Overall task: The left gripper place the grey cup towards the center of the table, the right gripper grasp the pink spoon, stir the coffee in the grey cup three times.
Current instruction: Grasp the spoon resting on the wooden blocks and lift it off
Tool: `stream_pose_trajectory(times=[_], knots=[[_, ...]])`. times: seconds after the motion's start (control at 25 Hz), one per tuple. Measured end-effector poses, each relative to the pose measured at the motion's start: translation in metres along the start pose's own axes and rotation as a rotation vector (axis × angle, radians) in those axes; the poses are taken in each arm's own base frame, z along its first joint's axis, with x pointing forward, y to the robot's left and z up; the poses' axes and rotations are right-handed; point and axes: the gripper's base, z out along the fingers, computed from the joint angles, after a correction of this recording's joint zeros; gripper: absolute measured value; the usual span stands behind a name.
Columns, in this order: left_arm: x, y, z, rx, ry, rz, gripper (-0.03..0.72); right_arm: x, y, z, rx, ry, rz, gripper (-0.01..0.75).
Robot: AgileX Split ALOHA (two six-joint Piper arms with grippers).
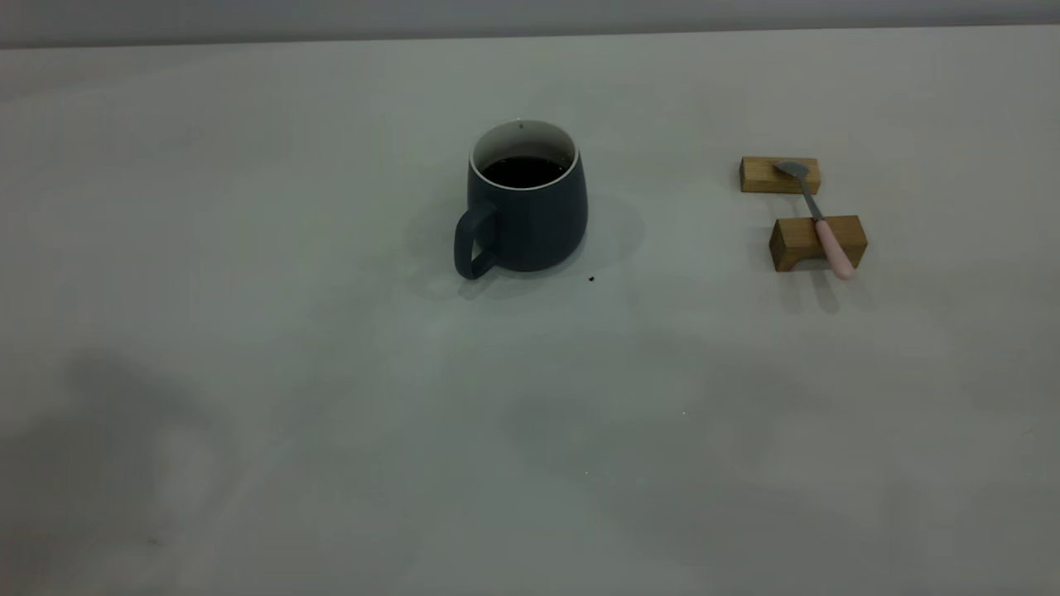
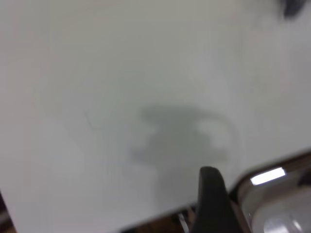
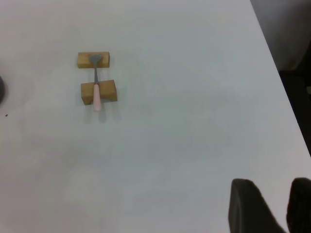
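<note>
The grey cup (image 1: 530, 219) stands upright near the middle of the table (image 1: 331, 372), its loop handle towards the front left. Black coffee (image 1: 523, 171) shows inside its white interior. The pink spoon (image 1: 820, 219) lies across two small wooden blocks at the right, bowl on the far block and pink handle over the near one. No gripper appears in the exterior view. My right gripper (image 3: 271, 183) hangs open and empty near the table's right side, well away from the pink spoon (image 3: 96, 90). My left gripper (image 2: 212, 194) shows as one dark part over the table's edge.
The far wooden block (image 1: 780, 175) and the near one (image 1: 799, 242) hold the spoon off the surface. A tiny black speck (image 1: 591, 279) lies just right of the cup. A shiny metal object (image 2: 282, 204) sits beyond the table edge by the left gripper.
</note>
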Motion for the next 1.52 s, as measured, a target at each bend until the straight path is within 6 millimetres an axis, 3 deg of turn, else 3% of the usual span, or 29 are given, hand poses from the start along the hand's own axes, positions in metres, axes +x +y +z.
stream_pose_trajectory(times=[0.24,0.4,0.56,1.0,1.36,1.52], knots=[[0.094,-0.010,0.014,0.009,0.016,-0.061,0.569,0.000,0.000,0.000,0.000,0.000,0.000,0.240],[0.139,-0.017,0.026,0.028,-0.023,-0.101,0.569,0.000,0.000,0.000,0.000,0.000,0.000,0.240],[0.168,-0.025,0.040,0.068,-0.063,-0.123,0.569,0.000,0.000,0.000,0.000,0.000,0.000,0.240],[0.201,-0.029,0.028,0.080,-0.297,-0.173,0.569,0.000,0.000,0.000,0.000,0.000,0.000,0.240],[0.227,-0.034,0.017,-0.042,-0.475,-0.343,0.569,0.000,0.000,0.000,0.000,0.000,0.000,0.240],[0.229,-0.035,0.017,-0.065,-0.481,-0.373,0.569,-0.001,0.001,0.000,-0.013,-0.003,0.006,0.240]])
